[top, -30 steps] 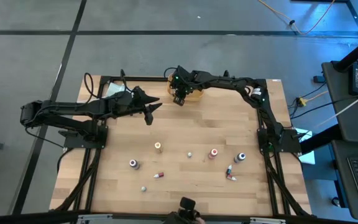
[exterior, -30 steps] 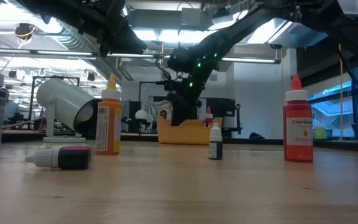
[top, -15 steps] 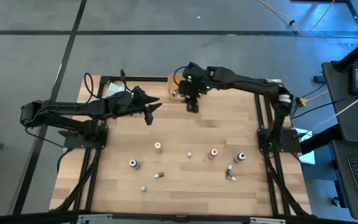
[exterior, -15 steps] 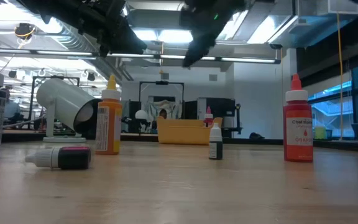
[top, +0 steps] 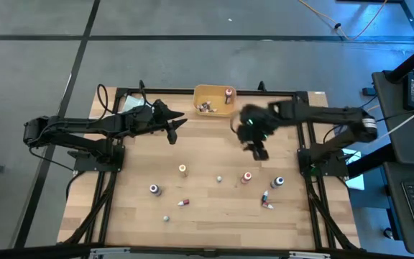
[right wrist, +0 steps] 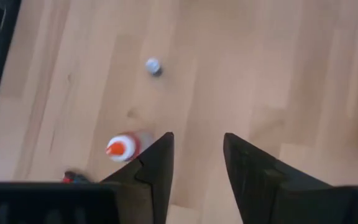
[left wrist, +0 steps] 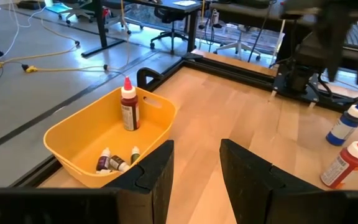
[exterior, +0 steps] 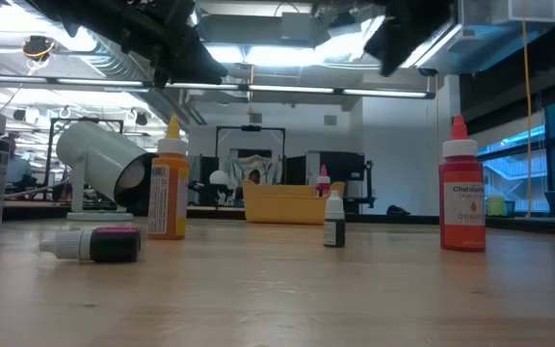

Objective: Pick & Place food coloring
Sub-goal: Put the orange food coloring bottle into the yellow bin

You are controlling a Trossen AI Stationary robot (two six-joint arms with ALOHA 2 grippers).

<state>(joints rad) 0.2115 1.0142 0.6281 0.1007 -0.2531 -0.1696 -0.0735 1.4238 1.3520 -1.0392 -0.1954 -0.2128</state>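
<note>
Several food coloring bottles stand or lie on the near half of the wooden table: an orange one (top: 182,170), a small white vial (top: 219,178), a red one (top: 246,177), a blue-and-white one (top: 277,182), a purple one (top: 154,190) and a lying vial (top: 184,203). An orange bin (top: 214,101) at the far edge holds a red bottle (left wrist: 128,111) and small vials (left wrist: 114,163). My right gripper (top: 259,151) hangs open and empty above the table, over the red-orange bottle (right wrist: 124,147) and white vial (right wrist: 153,66). My left gripper (top: 172,128) waits open, left of the bin.
In the low view the orange bottle (exterior: 168,183), red bottle (exterior: 462,188), small vial (exterior: 333,220) and a lying vial (exterior: 94,244) stand apart with bare wood between them. A white cylinder (exterior: 104,159) lies at the left. Two lying vials (top: 267,201) rest near the right edge.
My right gripper has left the bin at the far edge and swung toward the table's right and near side, rising and tipping more steeply downward. It now hangs above the bottles in the table's middle right. The bottles have not moved.
</note>
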